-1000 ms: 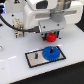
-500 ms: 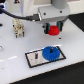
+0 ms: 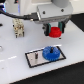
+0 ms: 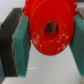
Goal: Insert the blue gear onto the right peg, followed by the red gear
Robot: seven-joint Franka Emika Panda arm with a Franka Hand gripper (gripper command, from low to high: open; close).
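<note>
The blue gear (image 3: 50, 53) lies flat at the right end of the grey black-rimmed plate (image 3: 31, 58), seated where the right peg stands; the peg's dark tip shows through the gear's centre hole. A thin dark post (image 3: 36, 55) stands on the plate's left part. Up and to the right of the plate, my gripper (image 3: 55, 31) hangs in the air, shut on the red gear (image 3: 55, 32). The wrist view fills with the red gear (image 4: 49, 30), its dark centre hole facing the camera, clamped between the teal pads (image 4: 22, 42).
A small white and dark block object (image 3: 18, 28) stands on the white table (image 3: 70, 65) toward the exterior view's left. The arm's white body (image 3: 50, 11) hangs over the back of the scene.
The gripper with the red gear has risen and moved slightly to the exterior view's right. The blue gear stays on the plate.
</note>
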